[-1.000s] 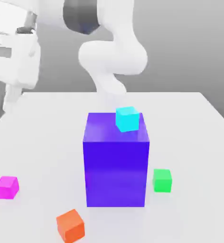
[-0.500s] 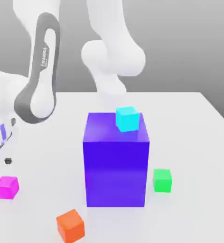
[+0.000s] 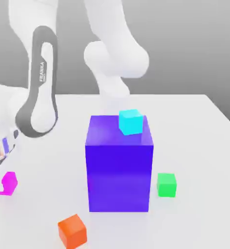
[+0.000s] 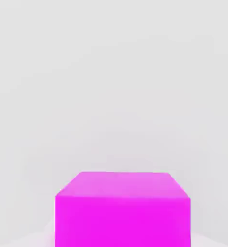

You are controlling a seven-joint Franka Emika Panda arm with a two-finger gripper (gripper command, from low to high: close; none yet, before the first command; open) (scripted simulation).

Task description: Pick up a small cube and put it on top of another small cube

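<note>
End effector (image 3: 1, 181) low at table level, clamped on magenta cube (image 3: 9, 183).

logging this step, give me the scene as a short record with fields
magenta cube: held just off the white table at the exterior view's left, partly covered by the robot's hand, seen close in the hand view
gripper: shut
green cube: on the table, beside the purple-blue block at the exterior view's right
purple-blue block: large, mid table
cyan cube: on top of the purple-blue block
orange cube: on the table in front of the block
stack: not yet done
</note>
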